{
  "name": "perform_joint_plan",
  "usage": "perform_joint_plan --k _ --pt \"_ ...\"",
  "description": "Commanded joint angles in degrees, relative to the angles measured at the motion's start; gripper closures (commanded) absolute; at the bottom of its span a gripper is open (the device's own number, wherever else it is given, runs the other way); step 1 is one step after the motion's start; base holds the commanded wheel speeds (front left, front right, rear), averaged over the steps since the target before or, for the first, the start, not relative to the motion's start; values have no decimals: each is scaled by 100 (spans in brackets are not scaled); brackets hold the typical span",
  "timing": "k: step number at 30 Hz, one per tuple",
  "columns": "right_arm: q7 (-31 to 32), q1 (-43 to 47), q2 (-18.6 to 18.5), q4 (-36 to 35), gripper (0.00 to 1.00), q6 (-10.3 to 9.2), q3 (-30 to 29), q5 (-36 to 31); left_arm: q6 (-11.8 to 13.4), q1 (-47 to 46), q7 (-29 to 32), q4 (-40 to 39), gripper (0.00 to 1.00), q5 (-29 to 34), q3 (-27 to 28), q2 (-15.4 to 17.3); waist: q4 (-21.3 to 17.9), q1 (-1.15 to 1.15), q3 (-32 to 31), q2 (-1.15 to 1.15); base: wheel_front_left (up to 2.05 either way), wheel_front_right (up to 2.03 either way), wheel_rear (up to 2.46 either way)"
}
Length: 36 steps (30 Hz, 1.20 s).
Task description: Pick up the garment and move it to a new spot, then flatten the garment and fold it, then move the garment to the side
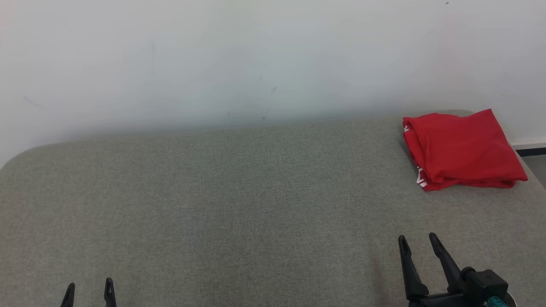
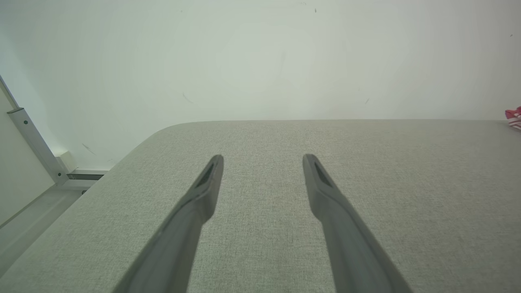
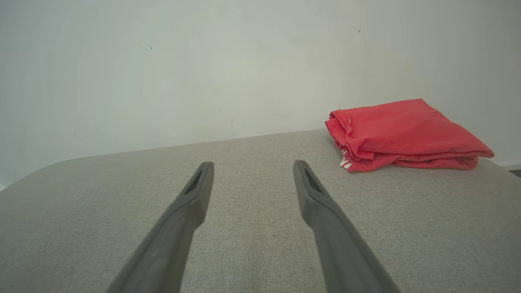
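A red garment (image 1: 463,149) with white stripes at its edge lies folded at the far right corner of the grey fabric table (image 1: 239,204). The right wrist view has the garment (image 3: 403,134) ahead and to the right, and the left wrist view catches a sliver of the garment (image 2: 514,117) at its right edge. My right gripper (image 1: 417,238) hovers open near the table's front right, well short of the garment, with nothing between its fingers. At the lower left my left gripper (image 1: 89,285) also stands open and holds nothing.
A pale wall (image 1: 256,59) rises right behind the table. The table's rounded far left corner (image 2: 171,128) drops off to a floor with a white metal frame (image 2: 32,142). Beyond the garment the table's right edge (image 1: 533,170) ends.
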Motion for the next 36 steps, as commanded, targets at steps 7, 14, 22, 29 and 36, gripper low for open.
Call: perform_joint_plan --k 7,14,22,29,36 --pt "16 2 8 45 100 1 -3 10 50 -16 13 72 100 34 -5 16 7 0 -3 -1 0 0 0" --pt "195 8 61 174 100 1 -64 528 35 -138 234 307 100 -512 33 -66 18 0 11 -1 0 0 0" --pt "410 -67 118 144 100 0 -152 1346 8 -255 422 302 100 -1425 -28 -97 36 0 34 -1 0 0 0" --pt "583 -132 164 124 100 -1 -222 2004 -12 -363 578 309 100 -2146 -65 -122 52 0 54 -1 0 0 0" --pt "720 -181 199 112 100 -2 -279 2531 -30 -459 715 328 100 -2717 -82 -143 65 0 71 -1 0 0 0"
